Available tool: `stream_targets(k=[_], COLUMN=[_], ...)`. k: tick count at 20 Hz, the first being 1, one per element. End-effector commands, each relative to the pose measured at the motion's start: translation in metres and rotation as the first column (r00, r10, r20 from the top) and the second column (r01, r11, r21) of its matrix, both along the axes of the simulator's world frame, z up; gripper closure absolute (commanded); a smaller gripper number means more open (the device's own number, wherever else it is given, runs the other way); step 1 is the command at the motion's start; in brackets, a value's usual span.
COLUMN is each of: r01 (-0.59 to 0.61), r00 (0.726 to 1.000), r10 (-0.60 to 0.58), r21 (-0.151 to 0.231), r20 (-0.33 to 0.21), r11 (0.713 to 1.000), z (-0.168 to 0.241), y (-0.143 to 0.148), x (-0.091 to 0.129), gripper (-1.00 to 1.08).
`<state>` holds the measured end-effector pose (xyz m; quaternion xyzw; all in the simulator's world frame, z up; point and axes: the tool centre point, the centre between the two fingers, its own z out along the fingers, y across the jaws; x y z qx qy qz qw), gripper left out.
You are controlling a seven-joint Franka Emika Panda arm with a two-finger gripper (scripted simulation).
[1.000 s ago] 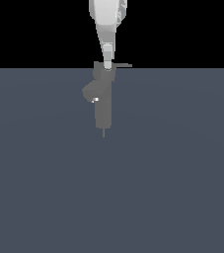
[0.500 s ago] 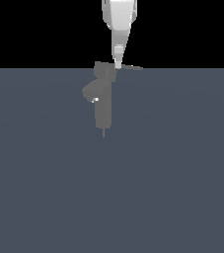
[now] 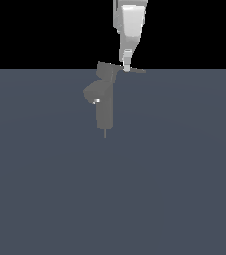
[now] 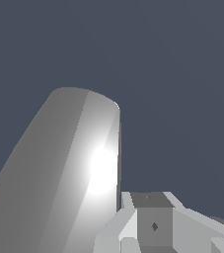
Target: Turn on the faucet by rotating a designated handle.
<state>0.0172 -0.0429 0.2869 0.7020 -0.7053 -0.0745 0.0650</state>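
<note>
Matte grey, the faucet [image 3: 103, 99] stands upright on the slate tabletop [image 3: 174, 174], its thin handle [image 3: 134, 70] lying level with its long axis running toward the exterior view's right. The gripper [image 3: 127, 66] meets the handle mid-blade; whether it is apart or together cannot be told. The step in hand appears to be the rotation, and the next move calls for a steady sideways push around the cap.

claw [image 3: 127, 66] fingers too small to tell apart.
</note>
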Motion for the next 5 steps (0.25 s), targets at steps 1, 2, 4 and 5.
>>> stream_targets(k=[1, 2, 4, 5], r01=[0.044, 0.045, 0.047, 0.047], r00=[0.999, 0.999, 0.999, 0.999], r10=[-0.044, -0.045, -0.047, -0.047], r21=[-0.012, -0.012, -0.012, -0.012], r20=[-0.001, -0.001, 0.0, 0.0], r11=[0.999, 0.999, 0.999, 0.999], z=[-0.0022, -0.0025, -0.0031, -0.0031], y=[-0.035, -0.0382, -0.0447, -0.0447], x=[0.003, 0.005, 0.009, 0.009], gripper=[1.08, 1.08, 1.08, 1.08])
